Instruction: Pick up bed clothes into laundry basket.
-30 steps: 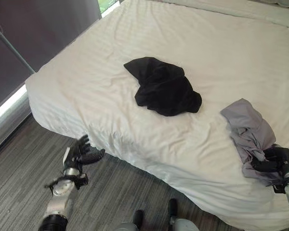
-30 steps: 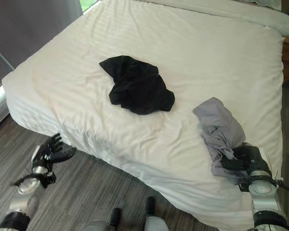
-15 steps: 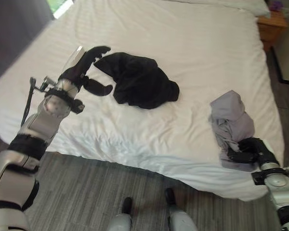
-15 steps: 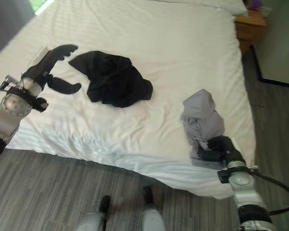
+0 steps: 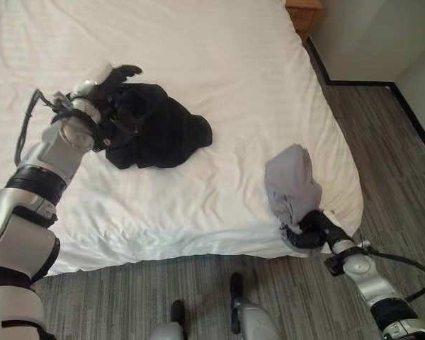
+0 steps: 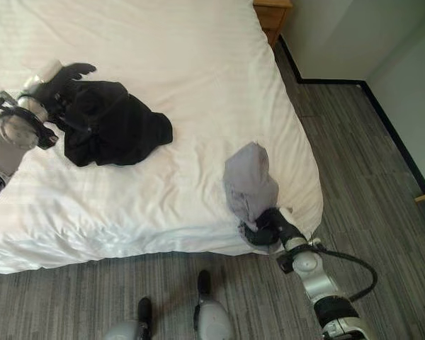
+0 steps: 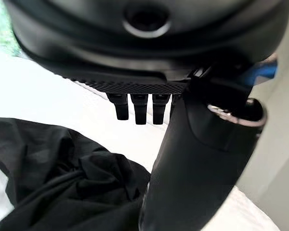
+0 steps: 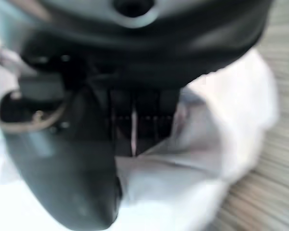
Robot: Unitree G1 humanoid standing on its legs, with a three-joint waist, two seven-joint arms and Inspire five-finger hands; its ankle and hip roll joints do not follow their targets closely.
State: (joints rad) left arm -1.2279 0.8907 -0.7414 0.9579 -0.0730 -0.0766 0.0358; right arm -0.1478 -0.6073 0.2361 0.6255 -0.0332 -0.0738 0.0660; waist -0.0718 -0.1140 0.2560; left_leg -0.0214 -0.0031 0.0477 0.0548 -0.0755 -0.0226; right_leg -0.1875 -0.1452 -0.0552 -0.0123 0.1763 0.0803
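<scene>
A wide bed covered with a white, faintly striped sheet (image 5: 219, 85) is carrying two pieces of clothing. A crumpled black cloth garment (image 5: 152, 131) is lying toward the bed's left side, well in from the near edge. The left hand (image 5: 103, 95) is moving at that garment's left end, its dark fingers (image 5: 126, 71) reaching out fairly straight over the top of the cloth; in the left wrist view the fingers (image 7: 137, 108) are hanging straight above the black folds (image 7: 62, 183) and the thumb is pointing down into them, not curled round anything.

A bunched light grey cloth garment (image 5: 292, 185) is sitting at the bed's near right corner, its lower end drooping over the near edge. The right hand (image 5: 313, 230) is at that edge, near the mattress corner, with its fingers curled tight round the garment's lower end, so the cloth is being gripped. In the right wrist view the pale grey fabric (image 8: 183, 159) is showing past the dark thumb.

The two garments are lying well apart on the sheet. Grey wood-grain flooring (image 6: 382, 191) is running along the bed's near and right sides, and a corner of a brown wooden nightstand (image 6: 273, 8) is showing beside the bed's far right edge.
</scene>
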